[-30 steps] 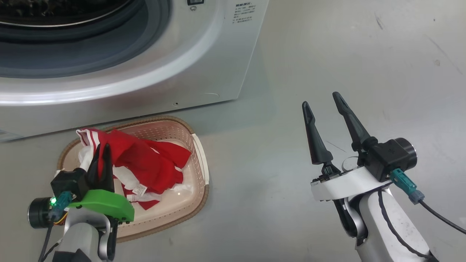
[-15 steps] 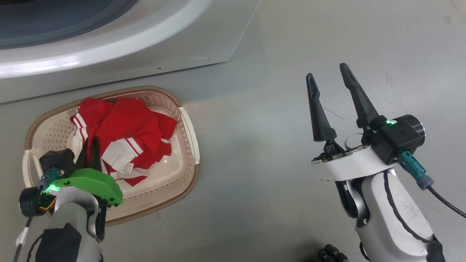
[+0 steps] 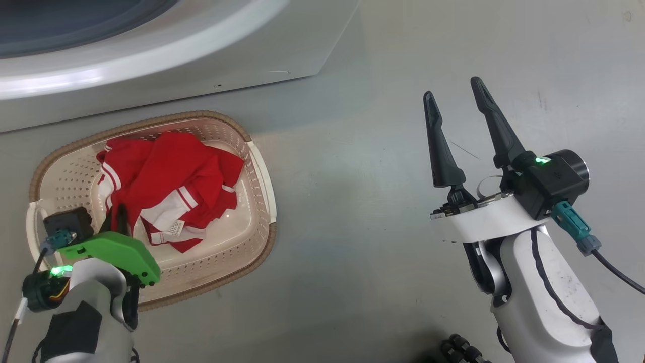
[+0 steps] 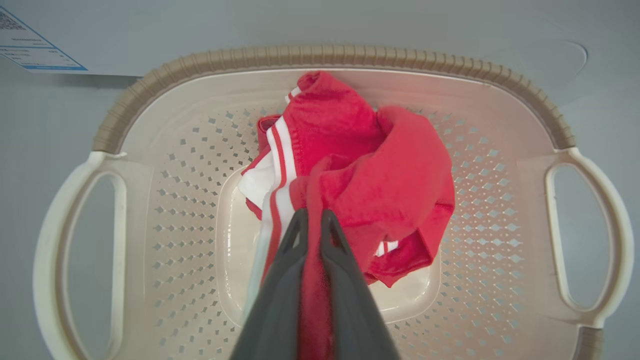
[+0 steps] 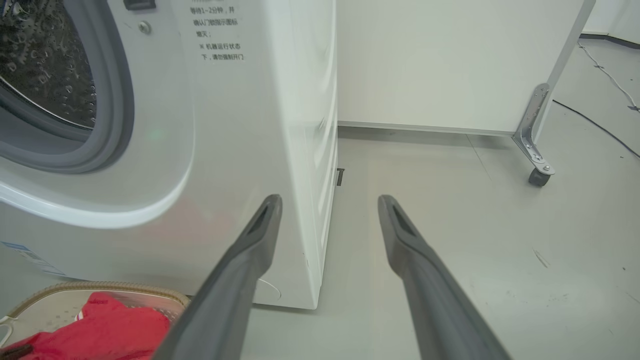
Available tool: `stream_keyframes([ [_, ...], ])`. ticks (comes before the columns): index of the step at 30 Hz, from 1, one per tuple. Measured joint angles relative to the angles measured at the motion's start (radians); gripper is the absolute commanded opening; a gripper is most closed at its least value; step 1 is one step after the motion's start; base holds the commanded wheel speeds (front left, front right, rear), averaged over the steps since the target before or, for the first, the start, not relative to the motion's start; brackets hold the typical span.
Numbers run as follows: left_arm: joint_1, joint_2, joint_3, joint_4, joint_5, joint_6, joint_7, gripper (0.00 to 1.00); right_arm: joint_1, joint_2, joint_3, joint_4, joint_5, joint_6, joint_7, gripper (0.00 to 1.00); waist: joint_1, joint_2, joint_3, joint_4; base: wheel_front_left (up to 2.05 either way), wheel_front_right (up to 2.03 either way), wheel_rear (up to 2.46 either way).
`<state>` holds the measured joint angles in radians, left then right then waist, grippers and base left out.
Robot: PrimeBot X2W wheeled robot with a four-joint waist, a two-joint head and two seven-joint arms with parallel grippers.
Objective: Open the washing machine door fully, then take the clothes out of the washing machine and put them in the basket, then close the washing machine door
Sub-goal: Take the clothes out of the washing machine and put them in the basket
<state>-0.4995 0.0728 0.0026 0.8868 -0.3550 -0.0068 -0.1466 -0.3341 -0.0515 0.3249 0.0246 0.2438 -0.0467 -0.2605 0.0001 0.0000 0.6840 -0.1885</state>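
On the left, the left gripper (image 4: 311,216) is pinching a fold of the red clothes (image 3: 171,176), which are lying in the basket (image 4: 320,52) just beside the washing machine (image 3: 176,60). To the right, the right gripper (image 3: 452,88) is hovering with fingers spread wide, holding nothing.

Red, white-striped clothes (image 3: 171,186) lie bunched in the cream, brown-rimmed basket (image 3: 68,176), one fold pinched in the left gripper (image 4: 311,220), right before the open-mouthed white washing machine (image 3: 201,55).

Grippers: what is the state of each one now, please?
Left gripper: shut on the red clothes, over the basket.
Right gripper: open, holding nothing.
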Motion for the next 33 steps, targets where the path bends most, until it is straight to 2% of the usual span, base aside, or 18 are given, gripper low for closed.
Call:
stream_keyframes([
  [1,-0.009,0.0,0.0,0.006,-0.002,-0.002,-0.002,0.24,-0.003,0.0,0.0,0.001,0.0,0.0,0.0,1.0,0.0,0.0,-0.001,0.001,0.0,0.0,0.0],
  [3,-0.025,-0.001,-0.001,0.018,-0.005,-0.012,-0.015,0.6,-0.007,0.0,-0.001,0.006,0.0,0.0,0.0,1.0,0.0,0.0,-0.005,0.003,0.0,0.0,0.0],
  [4,-0.031,-0.001,0.0,0.027,-0.005,-0.015,-0.018,0.89,-0.007,0.0,-0.001,0.011,0.0,0.0,0.0,1.0,0.0,0.0,-0.008,0.004,0.0,0.0,0.0],
  [5,-0.033,-0.001,0.004,0.033,-0.005,-0.015,-0.032,1.0,-0.007,0.0,0.0,0.015,0.0,0.0,0.0,1.0,-0.0001,0.0,-0.012,0.005,0.0,0.0,0.0],
  [12,-0.033,0.006,-0.001,0.04,0.005,-0.018,-0.094,1.0,-0.007,0.0,0.001,0.033,0.002,0.0,0.0,1.0,0.0,0.0,-0.055,0.011,0.0,0.0,0.0],
  [23,-0.014,-0.009,0.002,-0.002,0.01,-0.043,-0.105,1.0,0.006,0.0,-0.029,0.087,0.002,0.0,0.0,1.0,-0.0001,0.0,-0.165,0.032,0.0,0.0,0.0],
  [33,0.056,-0.025,-0.001,-0.24,0.047,-0.052,-0.105,1.0,0.083,-0.001,-0.063,0.137,0.0,0.01,0.0,1.0,-0.0002,0.0,-0.301,0.078,0.0,0.0,0.0],
])
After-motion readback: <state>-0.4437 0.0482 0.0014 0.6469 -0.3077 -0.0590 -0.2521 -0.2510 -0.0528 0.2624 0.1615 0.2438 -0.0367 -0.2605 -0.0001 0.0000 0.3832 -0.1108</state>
